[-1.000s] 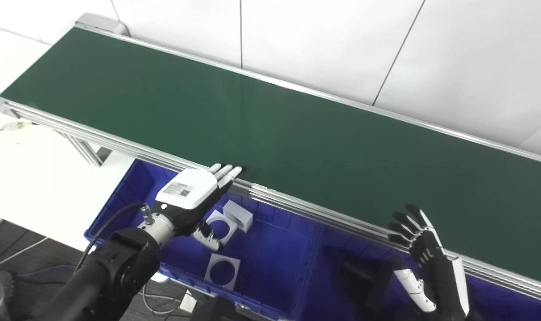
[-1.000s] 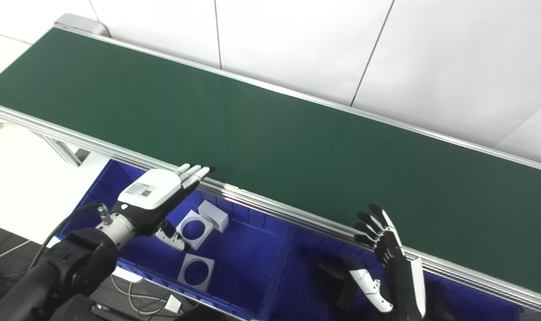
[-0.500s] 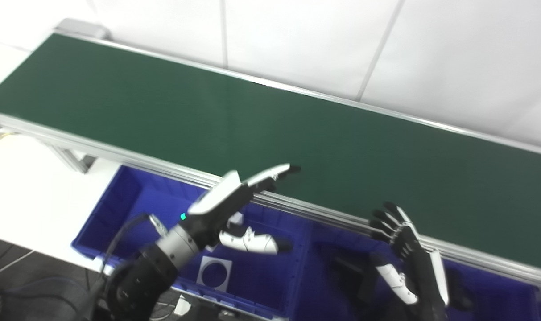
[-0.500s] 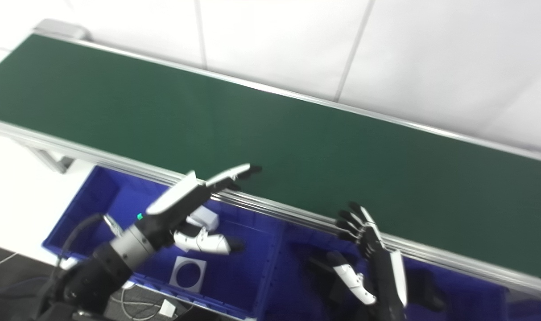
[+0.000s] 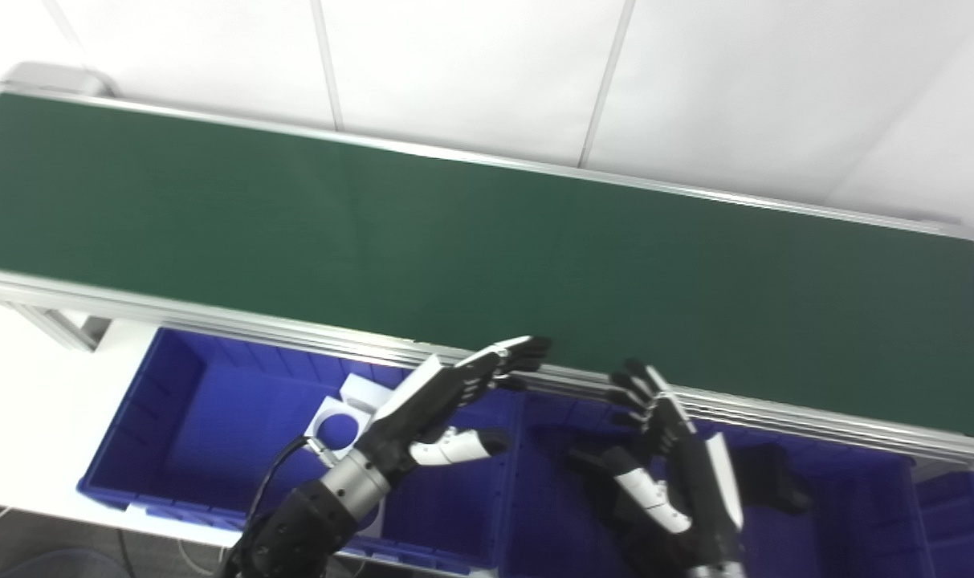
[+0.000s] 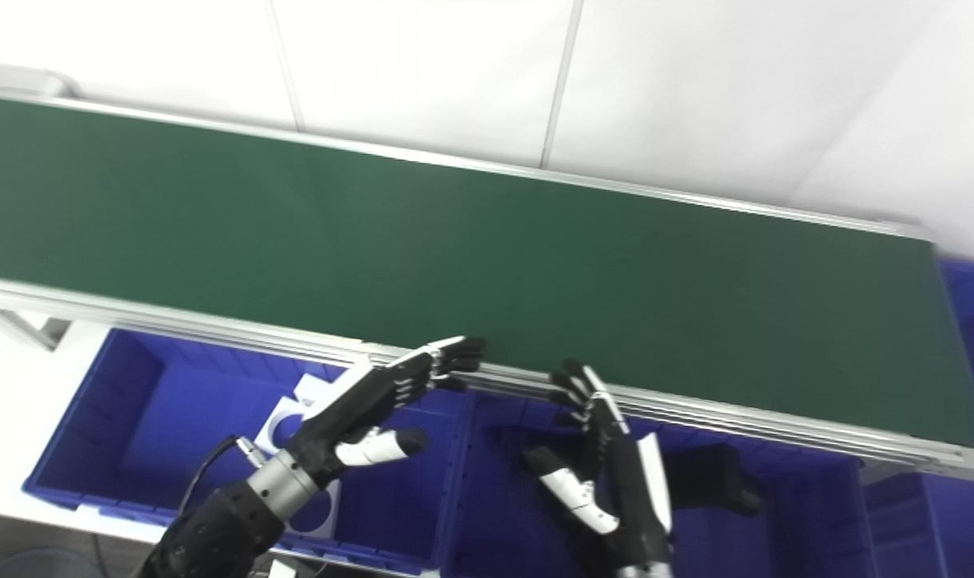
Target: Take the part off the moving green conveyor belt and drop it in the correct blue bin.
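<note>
The green conveyor belt [image 5: 470, 241] runs across the picture and carries no part. My left hand [image 5: 446, 397] is open and empty, palm turned toward the middle, fingers reaching to the belt's near rail. My right hand [image 5: 679, 466] is open and empty, fingers spread, just below the rail. A blue bin [image 5: 181, 401] at the left holds white square parts with round holes [image 5: 330, 421]. A second blue bin [image 5: 840, 514] at the right holds a dark part [image 5: 768, 478].
The belt's aluminium near rail [image 5: 213, 325] stands above the bins' far edges. A white wall is behind the belt. The belt's right end [image 5: 972, 241] shows, with more blue bin [image 6: 972, 289] beyond it. A white surface [image 5: 21, 385] lies left of the bins.
The camera has swung to the right, so the belt's right end now shows. My left hand has turned from palm down to edge-on. My right hand stays open beneath the rail.
</note>
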Controlling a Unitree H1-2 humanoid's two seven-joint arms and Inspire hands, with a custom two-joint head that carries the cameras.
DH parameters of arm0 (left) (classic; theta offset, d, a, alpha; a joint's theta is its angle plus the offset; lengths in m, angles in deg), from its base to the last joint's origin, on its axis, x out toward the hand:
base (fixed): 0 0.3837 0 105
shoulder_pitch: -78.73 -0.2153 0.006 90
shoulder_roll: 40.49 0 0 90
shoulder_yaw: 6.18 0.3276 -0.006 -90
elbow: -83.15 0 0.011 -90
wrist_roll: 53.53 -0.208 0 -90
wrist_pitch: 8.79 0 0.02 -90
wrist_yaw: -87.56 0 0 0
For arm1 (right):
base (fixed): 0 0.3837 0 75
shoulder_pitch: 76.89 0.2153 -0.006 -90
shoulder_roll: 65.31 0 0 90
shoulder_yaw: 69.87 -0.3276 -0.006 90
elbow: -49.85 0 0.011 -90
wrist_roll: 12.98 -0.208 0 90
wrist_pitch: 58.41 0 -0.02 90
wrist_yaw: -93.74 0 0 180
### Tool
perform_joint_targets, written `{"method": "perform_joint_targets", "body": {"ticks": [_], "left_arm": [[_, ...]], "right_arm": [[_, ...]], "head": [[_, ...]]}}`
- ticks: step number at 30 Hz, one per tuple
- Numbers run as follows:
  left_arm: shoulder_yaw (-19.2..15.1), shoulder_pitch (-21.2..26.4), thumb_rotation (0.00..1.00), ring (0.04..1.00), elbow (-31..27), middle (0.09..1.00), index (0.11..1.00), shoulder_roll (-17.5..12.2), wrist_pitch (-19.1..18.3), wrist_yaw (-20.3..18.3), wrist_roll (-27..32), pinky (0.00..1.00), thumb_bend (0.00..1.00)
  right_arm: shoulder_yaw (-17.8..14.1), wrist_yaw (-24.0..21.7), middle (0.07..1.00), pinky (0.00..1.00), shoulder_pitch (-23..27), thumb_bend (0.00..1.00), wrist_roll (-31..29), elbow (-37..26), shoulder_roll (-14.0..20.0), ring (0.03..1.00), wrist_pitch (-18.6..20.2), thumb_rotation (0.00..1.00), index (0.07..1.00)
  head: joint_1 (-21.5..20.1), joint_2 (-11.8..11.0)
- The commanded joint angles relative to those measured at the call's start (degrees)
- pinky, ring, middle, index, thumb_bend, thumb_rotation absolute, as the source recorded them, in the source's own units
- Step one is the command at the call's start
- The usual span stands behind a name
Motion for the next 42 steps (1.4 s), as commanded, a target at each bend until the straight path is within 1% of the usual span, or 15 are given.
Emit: {"method": "perform_joint_targets", "body": {"ticks": [1, 4, 5, 6, 8, 11, 15, 19, 24, 25, 27, 30, 33, 36, 42], "left_arm": [[-1.06, 1.76, 0.78, 0.846, 3.16, 0.855, 0.837, -0.22, 2.71, -1.03, 4.13, 0.81, 0.85], [-2.27, 2.36, 0.72, 0.825, 7.61, 0.825, 0.807, -0.28, 5.43, -2.20, 7.34, 0.80, 0.86], [-2.55, 2.18, 0.69, 0.820, 8.09, 0.821, 0.806, -0.29, 6.38, -2.41, 7.76, 0.80, 0.84], [-2.81, 1.95, 0.68, 0.819, 8.60, 0.820, 0.805, -0.30, 7.72, -2.43, 7.77, 0.80, 0.83], [-3.12, 1.35, 0.65, 0.815, 8.78, 0.817, 0.806, -0.43, 10.20, -2.46, 7.61, 0.79, 0.84], [-3.32, -0.03, 0.62, 0.806, 6.94, 0.809, 0.805, -0.73, 13.62, -2.13, 6.92, 0.78, 0.83], [-3.73, -1.68, 0.65, 0.809, 3.67, 0.814, 0.813, -0.84, 15.24, -1.39, 6.92, 0.77, 0.89], [-4.66, -4.17, 0.62, 0.802, -2.88, 0.813, 0.806, -0.28, 16.64, 0.13, 6.50, 0.77, 0.87], [-5.82, -6.09, 0.62, 0.754, -10.01, 0.766, 0.760, 1.08, 17.14, 1.67, 4.90, 0.70, 0.83], [-6.25, -6.58, 0.59, 0.711, -11.58, 0.731, 0.726, 2.12, 17.23, 2.11, 4.75, 0.65, 0.79], [-7.15, -7.30, 0.57, 0.678, -13.89, 0.703, 0.700, 4.38, 17.29, 2.70, 4.68, 0.61, 0.77], [-8.47, -7.75, 0.52, 0.626, -16.22, 0.657, 0.667, 6.68, 17.30, 2.32, 4.89, 0.56, 0.72], [-9.99, -7.96, 0.55, 0.595, -18.39, 0.629, 0.662, 7.91, 17.30, 1.00, 5.32, 0.53, 0.70], [-10.34, -8.86, 0.54, 0.599, -20.81, 0.630, 0.664, 7.61, 17.29, 0.77, 4.69, 0.54, 0.70], [-10.40, -9.13, 0.54, 0.594, -22.65, 0.624, 0.667, 7.19, 17.29, 1.11, 3.43, 0.53, 0.70]], "right_arm": [[0.44, 1.52, 0.862, 0.73, 0.51, 0.73, 0.78, -0.19, -1.21, 0.818, -4.16, 0.72, 0.907], [0.75, 2.62, 0.868, 0.73, 0.57, 0.73, 1.48, 1.17, -1.81, 0.824, -4.79, 0.72, 0.911], [0.78, 2.89, 0.869, 0.74, 0.58, 0.72, 1.47, 1.55, -1.98, 0.827, -5.08, 0.72, 0.912], [0.74, 3.24, 0.868, 0.74, 0.63, 0.72, 1.41, 2.14, -2.21, 0.828, -5.78, 0.71, 0.911], [0.69, 3.98, 0.862, 0.74, 0.65, 0.71, 1.17, 2.97, -2.62, 0.823, -7.80, 0.69, 0.903], [0.94, 5.17, 0.849, 0.74, -0.04, 0.70, 1.33, 2.32, -2.85, 0.813, -9.89, 0.66, 0.888], [1.73, 6.84, 0.839, 0.73, -0.61, 0.70, 1.37, 1.39, -2.68, 0.798, -10.30, 0.63, 0.876], [4.63, 11.46, 0.799, 0.68, -2.54, 0.70, 2.13, -4.54, -1.66, 0.765, -10.36, 0.60, 0.840], [8.47, 18.21, 0.742, 0.58, -4.74, 0.66, 5.93, -12.80, -0.37, 0.695, -10.36, 0.54, 0.786], [9.20, 19.95, 0.710, 0.54, -5.10, 0.64, 7.17, -14.51, -0.11, 0.652, -10.36, 0.53, 0.756], [10.60, 22.63, 0.688, 0.51, -5.56, 0.62, 8.53, -17.15, 0.58, 0.619, -10.36, 0.52, 0.734], [13.23, 27.23, 0.645, 0.46, -5.24, 0.59, 9.86, -20.08, 2.20, 0.567, -10.36, 0.46, 0.694], [16.21, 33.71, 0.574, 0.41, -4.38, 0.55, 13.44, -22.12, 3.95, 0.502, -10.36, 0.41, 0.646], [18.41, 38.42, 0.545, 0.40, -3.96, 0.54, 17.29, -23.32, 5.05, 0.476, -10.36, 0.44, 0.622], [21.72, 44.91, 0.514, 0.41, -2.13, 0.56, 21.09, -22.86, 7.30, 0.461, -10.36, 0.46, 0.600]], "head": [[-1.00, -0.74], [-1.83, -2.16], [-1.83, -2.16], [-1.71, -3.02], [-1.35, -3.62], [-0.88, -4.31], [-0.26, -5.73], [0.42, -7.26], [0.46, -7.32], [0.47, -7.33], [0.58, -7.40], [1.03, -7.28], [1.28, -7.08], [1.69, -6.84], [2.09, -5.40]]}}
